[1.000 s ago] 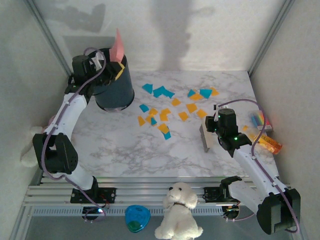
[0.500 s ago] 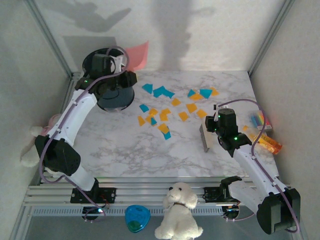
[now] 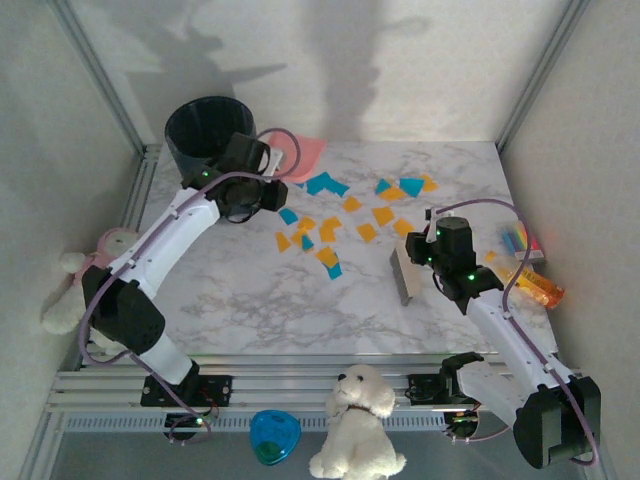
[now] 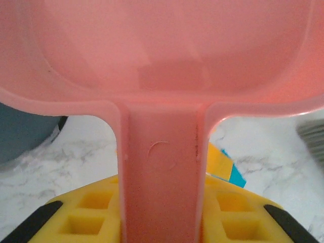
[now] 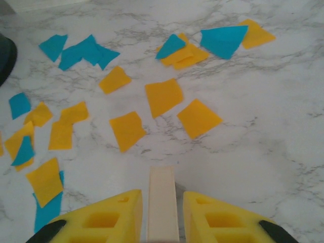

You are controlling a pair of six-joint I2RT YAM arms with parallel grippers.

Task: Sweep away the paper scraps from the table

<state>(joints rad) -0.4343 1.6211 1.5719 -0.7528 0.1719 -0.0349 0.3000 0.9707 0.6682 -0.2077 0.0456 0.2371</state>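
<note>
Several orange-yellow and teal paper scraps (image 3: 330, 225) lie spread over the middle and back of the marble table (image 3: 250, 300). My left gripper (image 3: 262, 178) is shut on the handle of a pink dustpan (image 3: 306, 155), which is held well above the table at the back, just right of the bin. In the left wrist view the dustpan (image 4: 167, 55) spreads wide above my left gripper (image 4: 162, 217), and a couple of scraps (image 4: 223, 164) peek out beside the handle. My right gripper (image 3: 420, 260) is shut on a cream brush (image 3: 403, 275) just right of the scraps. In the right wrist view the brush (image 5: 163, 202) sits between the yellow fingers (image 5: 109, 220), with the scraps (image 5: 164, 96) ahead.
A black bin (image 3: 205, 130) stands at the back left corner. A striped block (image 3: 520, 240) and an orange toy (image 3: 535, 285) lie at the right edge. A white plush dog (image 3: 358, 420) and a blue object (image 3: 273, 437) sit by the front rail, and another plush (image 3: 85, 270) is off the left side.
My left arm has swung the dustpan from above the bin rightward and down toward the table. The right gripper's brush has shifted slightly left.
</note>
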